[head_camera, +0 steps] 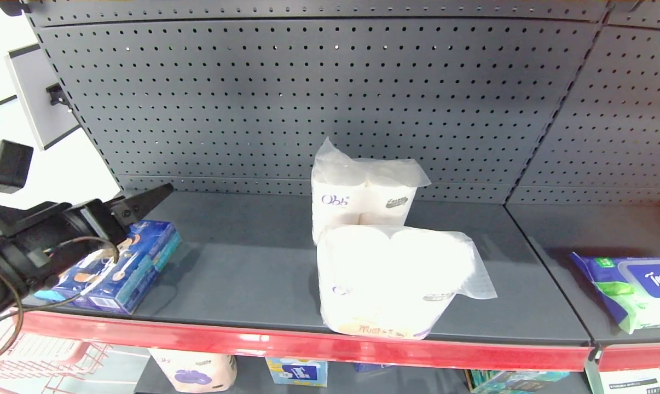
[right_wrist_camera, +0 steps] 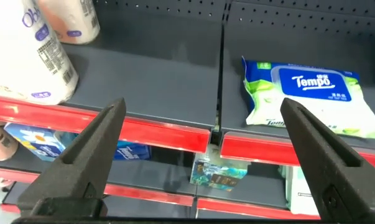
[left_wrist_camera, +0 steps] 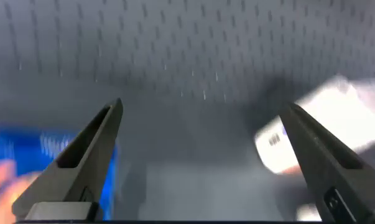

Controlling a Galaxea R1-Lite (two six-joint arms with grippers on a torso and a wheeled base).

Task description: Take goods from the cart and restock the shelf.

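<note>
Blue pack, the item in hand at this stage, lies flat on the shelf just below and beside my left gripper. The left gripper's fingers are spread wide and hold nothing. In the left wrist view the pack sits to the outside of one finger, with the open gripper facing bare shelf board. Whether that finger touches the pack I cannot tell.

Step, as I judge it: the set-down of this pack is done, or all but done, since it rests on the board with no grip on it. The next move calls for lifting the left gripper clear without dragging the pack. It then calls for a reach down to the cart, the red wire frame below that gripper, for another item.

My right gripper is also wide open and empty, in front of the red strip on the shelf edge. A wet-wipes pack lies beyond it.

Appearance: the pack is box-shaped and film-wrapped, bright blue with pale printed patches. It lies askew to the shelf edge, with its near end close to the red strip. Two toilet-roll packs stand well apart from it, towards my right gripper.
</note>
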